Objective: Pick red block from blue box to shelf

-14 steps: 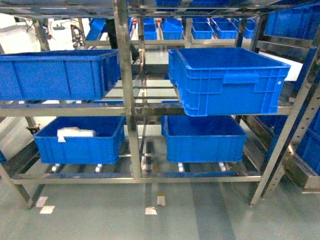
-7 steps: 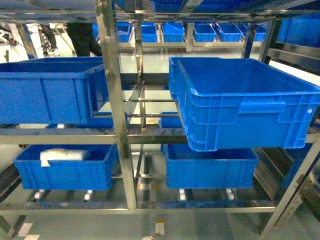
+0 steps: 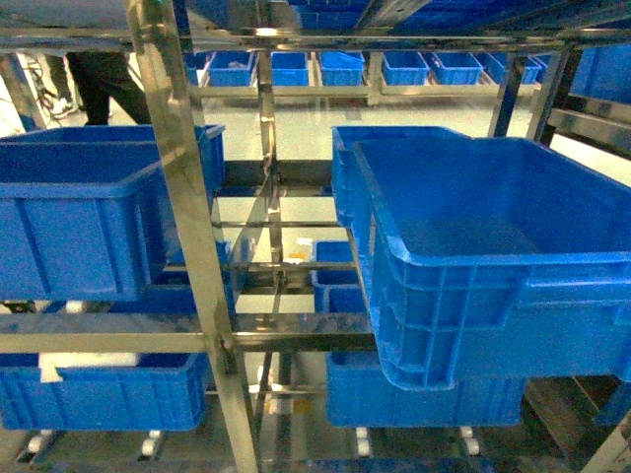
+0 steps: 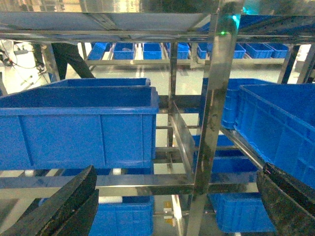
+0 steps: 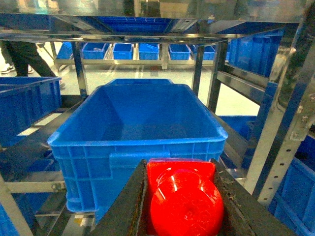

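The red block (image 5: 184, 201), glossy with a round stud facing the camera, fills the bottom of the right wrist view, and my right gripper (image 5: 180, 164) is shut on it with a dark finger on each side. It hangs just in front of a bright blue ribbed crate (image 5: 138, 123) on the steel shelf (image 5: 275, 142). My left gripper (image 4: 177, 179) is open and holds nothing, its fingers spread wide before a shelf post (image 4: 216, 98). In the head view the shelf (image 3: 187, 246) stands close ahead and neither gripper shows. Blue boxes are in view.
Bright blue crates sit on the shelf tiers: a large one at right (image 3: 493, 256), one at left (image 3: 79, 207), more below (image 3: 424, 399). A second rack with small blue bins (image 3: 345, 69) stands behind. A person's legs (image 3: 99, 79) show at the back left.
The head view has closed in on the shelf: posts and crates have grown larger and the floor has dropped out of the frame.
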Robot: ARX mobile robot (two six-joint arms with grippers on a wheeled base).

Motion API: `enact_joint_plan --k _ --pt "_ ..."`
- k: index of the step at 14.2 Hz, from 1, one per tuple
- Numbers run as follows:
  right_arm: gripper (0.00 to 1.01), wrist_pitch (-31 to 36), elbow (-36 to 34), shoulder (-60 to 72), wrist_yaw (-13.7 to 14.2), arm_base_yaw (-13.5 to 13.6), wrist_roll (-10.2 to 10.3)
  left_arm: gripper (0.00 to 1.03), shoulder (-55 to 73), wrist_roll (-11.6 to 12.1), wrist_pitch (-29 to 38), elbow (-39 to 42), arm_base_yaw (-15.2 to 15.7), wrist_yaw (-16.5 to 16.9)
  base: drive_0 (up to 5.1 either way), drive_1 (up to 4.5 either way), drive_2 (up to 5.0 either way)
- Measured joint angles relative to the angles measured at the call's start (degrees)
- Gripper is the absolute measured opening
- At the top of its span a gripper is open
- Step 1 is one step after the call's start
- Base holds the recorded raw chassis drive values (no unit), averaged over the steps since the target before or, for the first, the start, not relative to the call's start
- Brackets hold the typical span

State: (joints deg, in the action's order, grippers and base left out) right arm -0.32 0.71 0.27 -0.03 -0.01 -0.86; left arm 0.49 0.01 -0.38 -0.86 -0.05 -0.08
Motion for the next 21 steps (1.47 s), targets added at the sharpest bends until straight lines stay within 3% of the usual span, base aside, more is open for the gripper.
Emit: enact_joint_plan --k 4,21 --pt "0.28 -0.1 0.0 0.0 0.0 0.0 0.0 0.98 0.0 0.0 0.0 0.0 0.0 0.1 0.0 4.13 -4.1" --pt "0.28 0.1 0.0 0.0 0.0 0.0 0.0 0.98 0.0 0.0 0.2 0.0 0.0 0.0 0.0 0.0 0.0"
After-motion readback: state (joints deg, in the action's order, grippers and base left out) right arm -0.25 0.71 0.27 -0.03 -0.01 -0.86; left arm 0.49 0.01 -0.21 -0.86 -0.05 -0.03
